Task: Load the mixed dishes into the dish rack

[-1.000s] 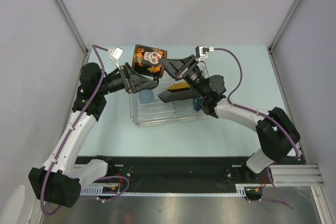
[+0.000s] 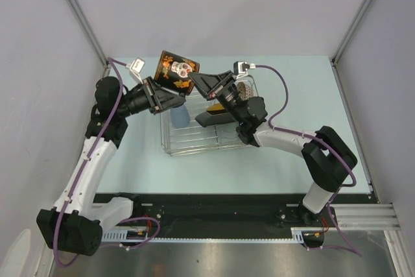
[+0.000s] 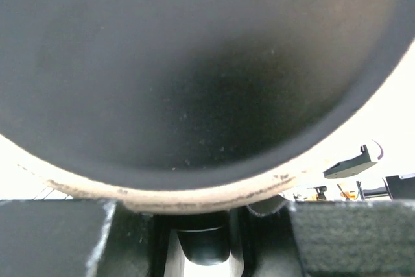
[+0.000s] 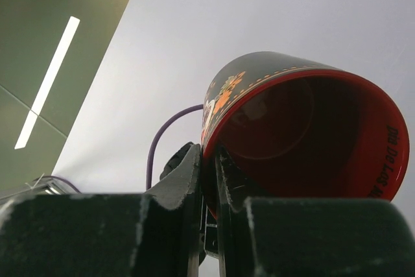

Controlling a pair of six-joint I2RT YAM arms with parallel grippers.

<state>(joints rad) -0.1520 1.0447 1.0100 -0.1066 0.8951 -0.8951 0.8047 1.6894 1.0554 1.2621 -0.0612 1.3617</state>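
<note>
Two grippers on one dish.

Top view: dark mug hangs tilted at upper centre of the frame, just over the upper left corner of the dish rack. A second ago the left gripper stood spread beside it. Now it is drawn in against the mug's lower left. Right gripper unchanged at the mug's right. Light blue cup and square black plate already sit in the rack.

Left wrist view: mug's dark body fills the frame. Fingers close on a dark rounded part, probably the handle.

Right wrist view: fingers pinch the red-lined rim.

Reading: handover under way. The right must let go before the left can rack the mug.
</note>
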